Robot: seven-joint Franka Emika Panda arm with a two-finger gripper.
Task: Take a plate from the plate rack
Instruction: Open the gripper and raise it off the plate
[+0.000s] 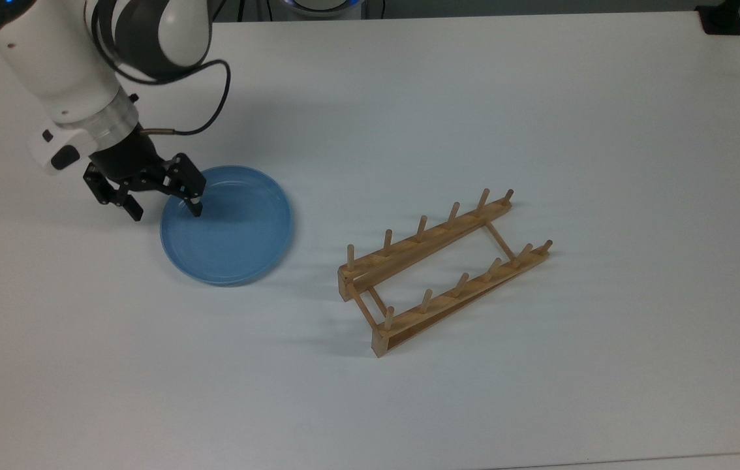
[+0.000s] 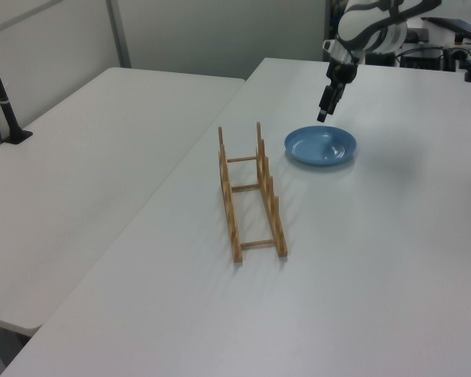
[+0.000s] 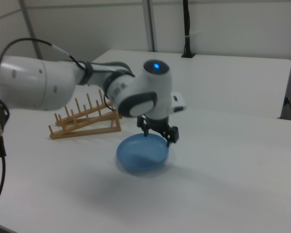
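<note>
The blue plate (image 1: 230, 228) lies flat on the white table (image 1: 474, 98), left of the wooden rack (image 1: 445, 267) in the top view. It also shows as the blue plate (image 2: 322, 146) and the blue plate (image 3: 143, 154). The peg rack (image 2: 250, 196) stands bare, also visible as the rack (image 3: 85, 121). My gripper (image 1: 164, 207) hangs open just above the plate's left rim in the top view, one finger over the plate, the other outside it. Nothing is between the fingers. The gripper (image 2: 323, 110) and gripper (image 3: 159, 137) appear a little above the plate.
A second white table (image 2: 102, 157) adjoins on the left view's left, with a black pole (image 2: 1, 94) on it. A black block (image 1: 722, 19) sits at the top view's far right corner. The arm's cable (image 1: 207, 98) loops above the plate.
</note>
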